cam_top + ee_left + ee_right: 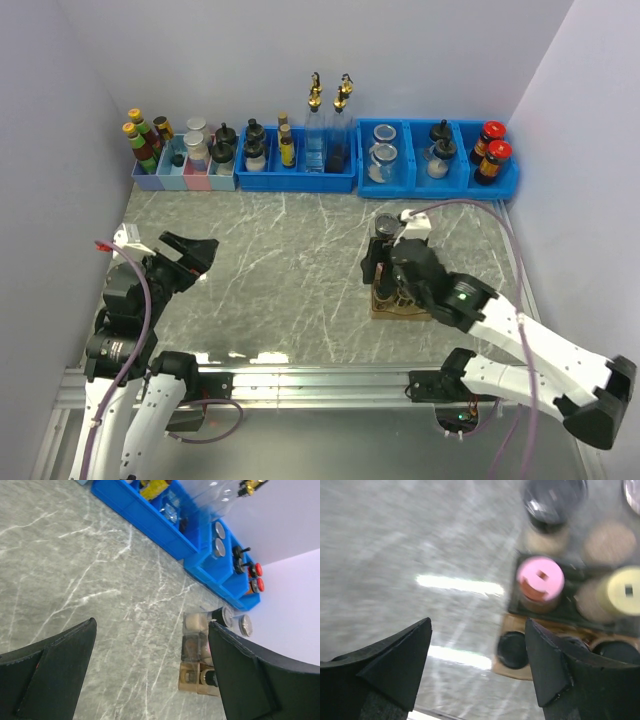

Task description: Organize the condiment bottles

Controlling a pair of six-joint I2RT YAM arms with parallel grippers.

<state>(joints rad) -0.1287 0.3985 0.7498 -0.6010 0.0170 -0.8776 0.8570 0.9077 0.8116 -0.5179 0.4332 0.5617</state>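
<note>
**Left gripper idle, right gripper open over the rack.** At far left, your left gripper (190,250) hangs over the marble table (280,260) near its left edge. Its fingers (55,675) are spread wide with only bare stone between them, and it has hold of nothing.

Along the back wall, from the left, sit pastel bins (185,180) packed with small capped bottles. Next comes a blue bin (295,182) with more bottles and two tall gold-spouted bottles (315,130). A three-compartment bin (440,185) follows, and its right-hand section holds two red-capped bottles (492,150).

Right of centre, well in front of the bins, the spice jars (196,645) stand bunched on a small tiered rack (400,308).

The right wrist view is blurred. It shows a pink-lidded jar (540,577) and a yellow-lidded jar (624,591) side by side on a dark tier. A black-lidded jar (512,650) sits on the wooden tier below them. More jars with dark and beige tops stand behind them.

Your right gripper (383,262) is poised at the rack's left side. Its jaws are parted and nothing is held between them, though the table, the rack's wooden edge and a black-lidded jar show there. One finger (555,665) overlaps the rack's wooden edge in the wrist view. You cannot tell from these views whether it touches the rack.
</note>
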